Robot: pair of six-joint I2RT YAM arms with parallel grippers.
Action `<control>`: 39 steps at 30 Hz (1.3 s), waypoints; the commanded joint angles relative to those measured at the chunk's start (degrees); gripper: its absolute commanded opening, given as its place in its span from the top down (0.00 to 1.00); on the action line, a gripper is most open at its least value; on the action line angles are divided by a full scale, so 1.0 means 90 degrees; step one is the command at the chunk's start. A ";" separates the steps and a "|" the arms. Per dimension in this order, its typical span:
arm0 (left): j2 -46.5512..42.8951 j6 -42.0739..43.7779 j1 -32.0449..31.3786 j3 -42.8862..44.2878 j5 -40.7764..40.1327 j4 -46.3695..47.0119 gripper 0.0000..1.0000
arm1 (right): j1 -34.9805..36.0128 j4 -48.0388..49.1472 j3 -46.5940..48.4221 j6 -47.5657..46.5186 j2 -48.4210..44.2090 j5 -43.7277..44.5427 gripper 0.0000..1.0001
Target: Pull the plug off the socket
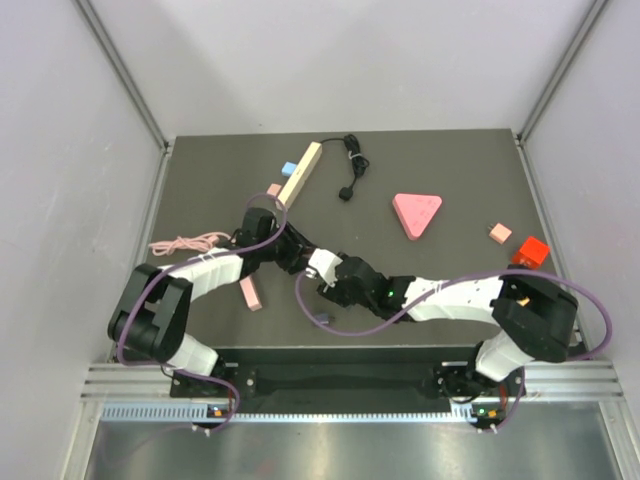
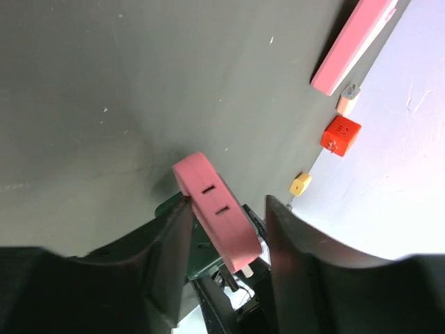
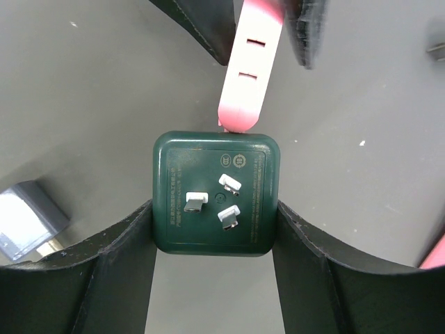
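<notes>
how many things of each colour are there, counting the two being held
pink slotted plug, flat triangle, short bar, coiled cord: 4
peach small cube, second peach cube: 2
red cube: 1
yellow small block: 1
light blue small cube: 1
cream long wooden block: 1
black coiled cable: 1
dark green square socket block: 1
grey small block: 1
total: 13

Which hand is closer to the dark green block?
Right. The right hand grips the green block on both sides; the left hand sits just beyond it, around the pink piece that meets its edge.
</notes>
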 commanded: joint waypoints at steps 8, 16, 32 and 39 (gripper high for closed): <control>0.0003 -0.0004 -0.0051 -0.0109 -0.0053 0.0467 0.80 | 0.0348 0.0507 0.0393 -0.0364 -0.0187 0.0655 1.00; -0.0016 0.0172 -0.0051 0.0212 -0.0296 0.0020 1.00 | 0.0845 0.0284 0.0383 -0.0726 0.0047 0.1524 1.00; -0.0504 0.0845 0.0095 0.0975 -0.2170 -0.1272 1.00 | 0.1198 -0.0098 0.0080 0.0347 0.0165 0.1799 1.00; -0.0915 0.1410 0.0095 0.0819 -0.2679 -0.0950 1.00 | 0.1051 -0.0078 -0.0115 0.0738 0.0058 0.1359 1.00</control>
